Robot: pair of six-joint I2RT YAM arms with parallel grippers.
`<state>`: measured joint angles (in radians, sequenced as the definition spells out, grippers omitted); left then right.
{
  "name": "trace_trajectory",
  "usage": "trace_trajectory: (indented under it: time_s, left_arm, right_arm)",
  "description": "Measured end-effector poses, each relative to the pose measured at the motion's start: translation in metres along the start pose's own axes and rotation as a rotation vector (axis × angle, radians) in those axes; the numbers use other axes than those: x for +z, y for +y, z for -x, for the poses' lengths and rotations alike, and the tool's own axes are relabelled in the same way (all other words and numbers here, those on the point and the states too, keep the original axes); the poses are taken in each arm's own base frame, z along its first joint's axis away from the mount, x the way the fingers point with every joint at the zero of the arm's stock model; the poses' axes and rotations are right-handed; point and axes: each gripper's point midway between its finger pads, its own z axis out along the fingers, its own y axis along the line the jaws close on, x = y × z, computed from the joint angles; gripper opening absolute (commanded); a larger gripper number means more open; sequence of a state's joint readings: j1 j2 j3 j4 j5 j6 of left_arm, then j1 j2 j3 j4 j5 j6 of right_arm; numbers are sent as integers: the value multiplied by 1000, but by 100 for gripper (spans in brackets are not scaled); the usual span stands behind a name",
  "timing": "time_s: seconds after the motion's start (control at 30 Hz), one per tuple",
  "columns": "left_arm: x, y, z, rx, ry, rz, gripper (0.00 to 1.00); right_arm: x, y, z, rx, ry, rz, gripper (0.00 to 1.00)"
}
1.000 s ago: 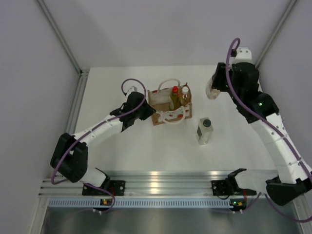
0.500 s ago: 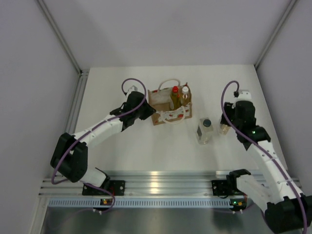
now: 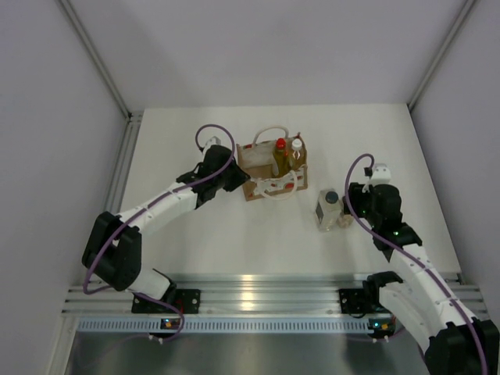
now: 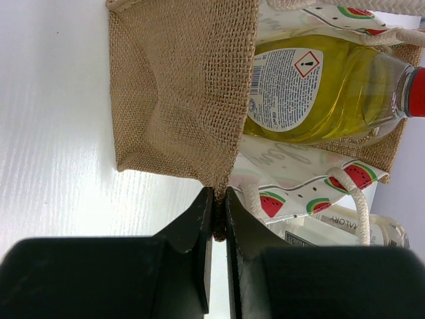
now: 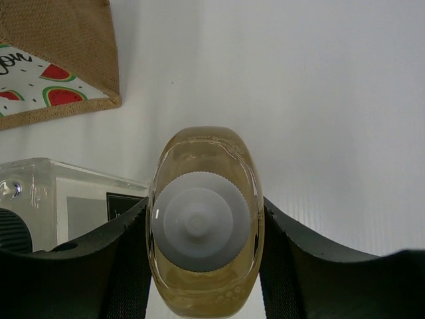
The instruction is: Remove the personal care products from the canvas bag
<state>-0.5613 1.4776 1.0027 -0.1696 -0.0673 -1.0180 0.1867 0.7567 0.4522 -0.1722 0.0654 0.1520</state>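
As it is seen from above, the bag (image 3: 251,164) is stood on the table (image 3: 258,234), a yellow bottle (image 3: 279,152) and an amber bottle (image 3: 296,153) held inside, a clear bottle (image 3: 329,209) to its right. At the left wrist, the left gripper (image 4: 216,199) is pinched closed on the bag's edge. At the right wrist, a second amber bottle (image 5: 202,222) is clasped by the right gripper (image 5: 204,216), beside the clear bottle.
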Motion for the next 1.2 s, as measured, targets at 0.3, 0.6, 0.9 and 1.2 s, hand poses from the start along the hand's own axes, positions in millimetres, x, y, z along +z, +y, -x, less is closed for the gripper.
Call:
trace_trajectory:
  time_s: [0.3, 0.6, 0.9, 1.2]
  left_arm:
    - [0, -1, 1, -1, 0, 2, 12]
    - [0, -2, 2, -2, 1, -1, 22]
    - [0, -3, 2, -2, 1, -3, 22]
    - [0, -3, 3, -1, 0, -5, 24]
  right_arm:
    - [0, 1, 0, 1, 1, 4, 46]
    - [-4, 3, 7, 12, 5, 6, 60]
    - [-20, 13, 75, 25, -149, 36, 66]
    - [-36, 43, 117, 72, -186, 158, 61]
